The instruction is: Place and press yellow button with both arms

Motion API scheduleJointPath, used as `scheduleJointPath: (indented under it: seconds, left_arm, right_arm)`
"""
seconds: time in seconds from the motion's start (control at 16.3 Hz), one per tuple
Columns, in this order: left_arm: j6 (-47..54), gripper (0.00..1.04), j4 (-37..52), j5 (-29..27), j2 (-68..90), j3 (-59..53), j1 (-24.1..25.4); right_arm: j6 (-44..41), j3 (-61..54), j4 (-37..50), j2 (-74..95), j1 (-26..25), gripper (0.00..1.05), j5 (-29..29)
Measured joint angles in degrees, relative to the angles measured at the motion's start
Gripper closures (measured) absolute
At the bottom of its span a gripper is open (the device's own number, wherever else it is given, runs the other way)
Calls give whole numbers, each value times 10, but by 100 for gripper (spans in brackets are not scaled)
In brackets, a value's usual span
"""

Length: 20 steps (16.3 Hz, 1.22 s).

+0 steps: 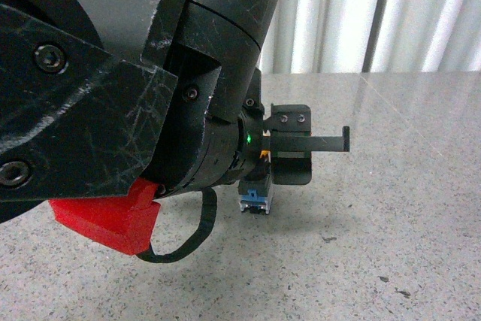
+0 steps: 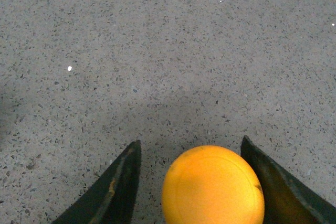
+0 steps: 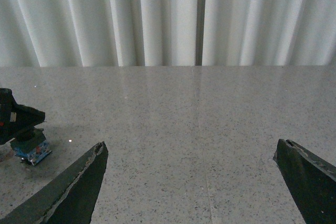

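Observation:
The yellow button shows its round yellow cap between the two fingers of my left gripper, which is shut on it. In the front view the left gripper holds the button by its collar. The blue and dark base hangs below the gripper, at or just above the speckled table; I cannot tell which. My right gripper is open and empty over bare table. The button's base and the left gripper show far to one side of its view.
The bulky black left arm fills the left of the front view, with a red part and a black cable loop under it. White curtains hang behind the table's far edge.

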Motion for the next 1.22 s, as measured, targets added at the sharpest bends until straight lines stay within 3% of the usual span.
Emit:
scheduleJointPath:
  seconds: [0.24,0.31,0.43,0.67,0.92,0.98,1.1,1.22]
  left_arm:
    - [21,10,29,-32,-20,-12,7]
    - [34,5,39,-41,-25,-14,11]
    - [68,7,70,-68,-44,-23,29]
    - [141,7,103,-83,-112,-64,115]
    - [240,7,172,-80,-294,-161,198]
    - [258,8,163,-66,-365,-189,215]
    - [214,31,54,19,-538,-279,275]
    - [191,54,71,47,-632,-361,307]
  right_arm:
    - [0,0,0,0,0,6,0]
    - [0,0,0,0,0,6,0]
    - [0,0,0,0,0,6,0]
    - [0,0,0,0,0,6,0]
    - [0,0,0,0,0,6,0]
    - [0,0,0,0,0,6,0]
    - [0,0,0,0,0,6,0]
    - [0,0,0,0,0,6,0]
